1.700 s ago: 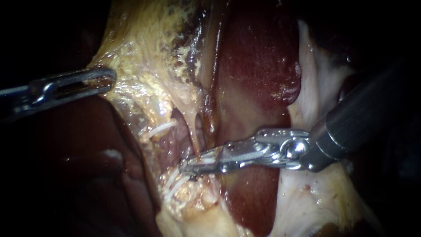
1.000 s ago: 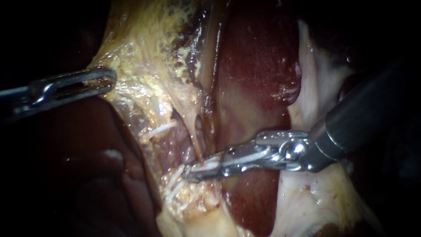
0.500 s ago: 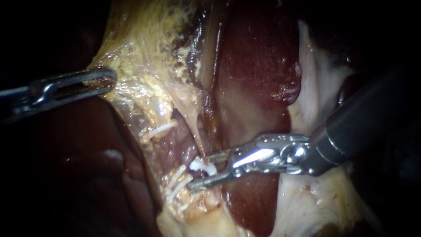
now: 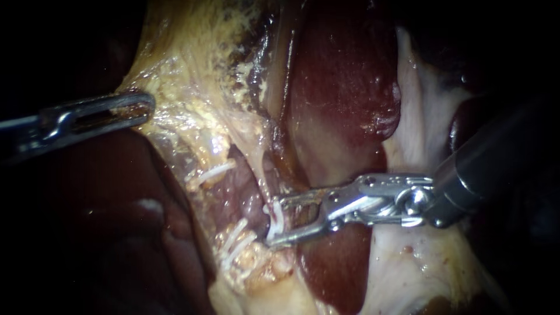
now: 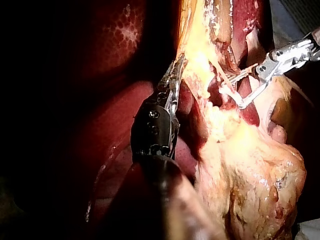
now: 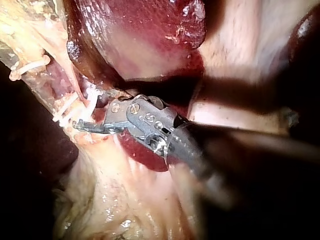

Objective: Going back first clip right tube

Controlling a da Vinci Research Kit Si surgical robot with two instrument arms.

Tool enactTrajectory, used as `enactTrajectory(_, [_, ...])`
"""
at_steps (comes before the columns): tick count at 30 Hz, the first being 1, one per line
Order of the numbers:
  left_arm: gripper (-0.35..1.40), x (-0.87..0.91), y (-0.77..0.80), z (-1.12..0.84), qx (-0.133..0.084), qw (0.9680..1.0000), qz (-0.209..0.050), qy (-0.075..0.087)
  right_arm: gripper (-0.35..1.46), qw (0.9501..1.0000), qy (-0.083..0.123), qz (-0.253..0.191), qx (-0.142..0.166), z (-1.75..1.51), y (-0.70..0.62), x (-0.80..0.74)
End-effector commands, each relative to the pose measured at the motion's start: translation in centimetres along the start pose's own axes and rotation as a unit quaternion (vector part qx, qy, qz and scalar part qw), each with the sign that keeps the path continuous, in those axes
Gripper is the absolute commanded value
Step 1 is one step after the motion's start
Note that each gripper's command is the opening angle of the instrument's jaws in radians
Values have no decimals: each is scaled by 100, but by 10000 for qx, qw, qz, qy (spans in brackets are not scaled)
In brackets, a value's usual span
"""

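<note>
While jaws gape on your R instrument (image 4: 274,223), clip (image 4: 276,216) crosses right tube (image 4: 261,169).
Tips straddle clip w/o gripping; shaft exits to its right.

Liver (image 4: 344,87) dk maroon w/ glossy highlights, tissue (image 4: 192,76) pale yellow w/ whitish speckles, clips (image 4: 276,219) white.

the endoscope looks from very close at the tissue (image 4: 192,76), the left instrument (image 4: 143,108) coming in from its left side and the right instrument (image 4: 274,222) from its right. each wrist camera looks forward along its own shaft, a little farther back. all three views share the white clip (image 4: 275,214).
</note>
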Motion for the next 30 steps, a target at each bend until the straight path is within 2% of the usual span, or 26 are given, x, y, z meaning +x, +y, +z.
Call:
enactTrajectory(1, [-35,0,0,0,-2,10000,2,0,60,10000,13,-21,12,-1,-1,0])
enactTrajectory(7, [-35,1,0,0,-3,10000,2,-1,60,10000,24,-54,26,-5,-1,-2])
enactTrajectory(18, [-35,1,1,1,-3,10000,5,-3,60,9996,253,-46,84,-6,-1,-3])
enactTrajectory(22, [-35,2,0,2,7,10000,6,0,60,9995,308,-53,36,12,0,-4])
enactTrajectory(30, [-35,4,-1,4,1,10000,8,-6,60,9995,260,151,129,71,3,-31])
